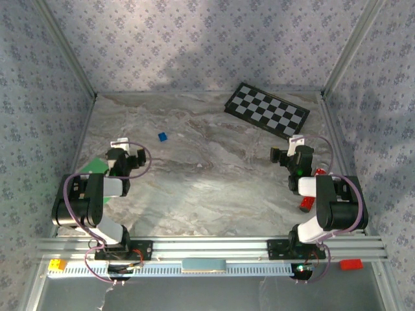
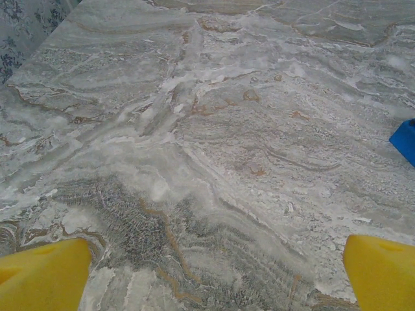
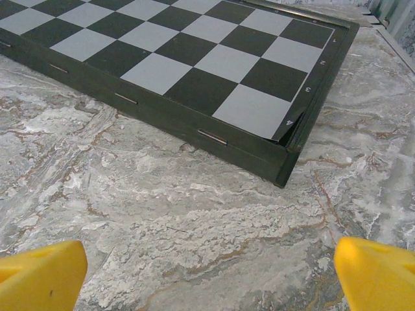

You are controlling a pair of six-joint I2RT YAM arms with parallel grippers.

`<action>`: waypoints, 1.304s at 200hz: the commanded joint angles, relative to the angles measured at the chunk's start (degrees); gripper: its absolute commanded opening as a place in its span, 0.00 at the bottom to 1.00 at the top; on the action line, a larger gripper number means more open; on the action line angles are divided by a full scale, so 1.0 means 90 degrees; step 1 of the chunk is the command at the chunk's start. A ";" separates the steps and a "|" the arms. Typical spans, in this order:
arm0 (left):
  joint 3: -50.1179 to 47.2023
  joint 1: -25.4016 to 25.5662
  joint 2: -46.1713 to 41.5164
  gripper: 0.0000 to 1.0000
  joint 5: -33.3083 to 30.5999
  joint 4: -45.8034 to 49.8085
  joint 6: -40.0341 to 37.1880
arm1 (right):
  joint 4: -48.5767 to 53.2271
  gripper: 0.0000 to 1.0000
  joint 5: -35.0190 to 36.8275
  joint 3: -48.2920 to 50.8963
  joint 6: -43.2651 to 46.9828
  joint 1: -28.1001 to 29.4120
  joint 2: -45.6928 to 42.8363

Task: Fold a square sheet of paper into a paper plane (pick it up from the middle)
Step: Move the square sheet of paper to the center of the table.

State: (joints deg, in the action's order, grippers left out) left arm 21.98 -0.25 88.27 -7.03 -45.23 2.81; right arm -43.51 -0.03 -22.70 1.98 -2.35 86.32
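On veined marble [image 1: 214, 194], thin green paper [image 1: 96, 166]

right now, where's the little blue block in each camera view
top external: the blue block sits left of centre, in the far half of the table.
left wrist: at the right edge, about halfway up, cut off by the frame.
right wrist: this camera faces the checkerboard instead.
shared landmark: the grey marbled tabletop runs through all three views.

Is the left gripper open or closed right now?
Open. The left gripper has yellow fingers wide apart, bare table between them.
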 commanded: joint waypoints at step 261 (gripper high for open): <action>0.1599 -0.1966 -0.2328 1.00 0.0789 0.7291 0.3837 | 0.6382 1.00 -0.2678 -0.2135 -0.2798 0.2034 -0.2148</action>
State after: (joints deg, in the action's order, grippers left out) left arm 32.42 -15.05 62.06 -7.22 17.37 37.60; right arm 9.78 -25.74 -38.17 -23.11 12.43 65.30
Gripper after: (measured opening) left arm 0.997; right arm 0.996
